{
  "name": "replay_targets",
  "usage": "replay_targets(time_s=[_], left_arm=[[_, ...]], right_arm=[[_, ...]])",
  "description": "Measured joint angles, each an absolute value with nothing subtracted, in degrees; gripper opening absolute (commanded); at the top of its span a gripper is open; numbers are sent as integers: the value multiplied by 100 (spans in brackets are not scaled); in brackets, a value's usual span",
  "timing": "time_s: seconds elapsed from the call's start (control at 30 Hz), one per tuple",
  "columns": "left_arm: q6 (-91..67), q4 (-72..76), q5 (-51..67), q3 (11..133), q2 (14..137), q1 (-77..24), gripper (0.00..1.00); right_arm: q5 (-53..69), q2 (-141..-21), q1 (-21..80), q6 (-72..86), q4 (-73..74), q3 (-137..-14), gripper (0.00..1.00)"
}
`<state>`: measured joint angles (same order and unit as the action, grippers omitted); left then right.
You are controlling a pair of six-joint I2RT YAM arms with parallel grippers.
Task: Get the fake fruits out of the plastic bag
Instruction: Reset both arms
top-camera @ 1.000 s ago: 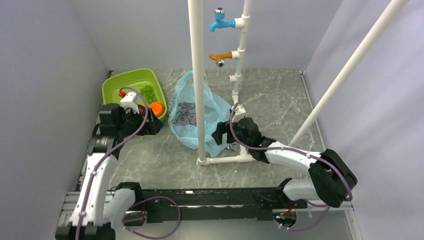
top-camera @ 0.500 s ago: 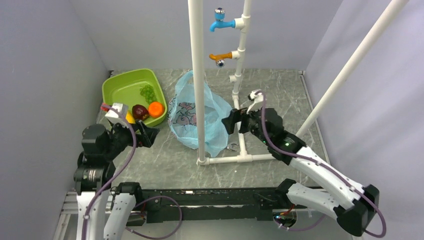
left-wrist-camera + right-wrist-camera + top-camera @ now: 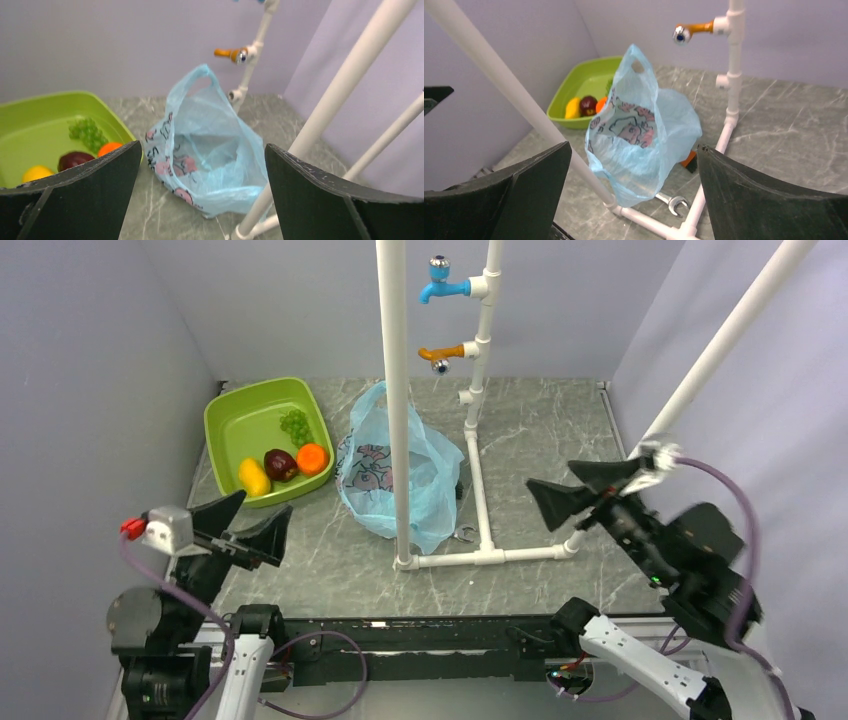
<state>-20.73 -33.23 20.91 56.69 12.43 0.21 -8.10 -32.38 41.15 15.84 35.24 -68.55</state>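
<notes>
All the fake fruits lie in the lime-green tray [image 3: 250, 420]: green grapes [image 3: 295, 425], a dark red one [image 3: 279, 463], an orange one [image 3: 312, 457] and a yellow one [image 3: 254, 478]. The light-blue plastic bag [image 3: 390, 475] stands slumped against the white pipe and looks empty inside in the left wrist view [image 3: 215, 150]. My left gripper [image 3: 247, 521] is open and empty, raised near the front left, apart from the tray. My right gripper [image 3: 582, 488] is open and empty, raised at the right, apart from the bag. The right wrist view shows the bag [image 3: 639, 135] and the tray [image 3: 591, 80].
A white pipe frame [image 3: 397, 400] with a blue tap [image 3: 440, 285] and an orange tap [image 3: 440, 355] stands mid-table. A slanted white pipe [image 3: 700, 370] crosses the right side. A wrench [image 3: 671, 201] and a small orange-and-black tool [image 3: 689, 160] lie by the bag. Walls close in on both sides.
Both arms pulled back toward the near edge and rose. The left gripper left the tray and the right gripper left the bag's side. The yellow fruit came into view in the tray.
</notes>
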Motion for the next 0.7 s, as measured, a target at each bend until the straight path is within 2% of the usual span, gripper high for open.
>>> replay_targets(time_s=[0.27,0.7], left_arm=[[-2126,-3155,1645,5848,849,21,99],[-2069,-3258,1507,6077,947,21,99]], right_arm=[[-1295,-2464,4108,1594,4084,-7378,100],[-1907,-2425,4106,1603,4357,-7384,100]])
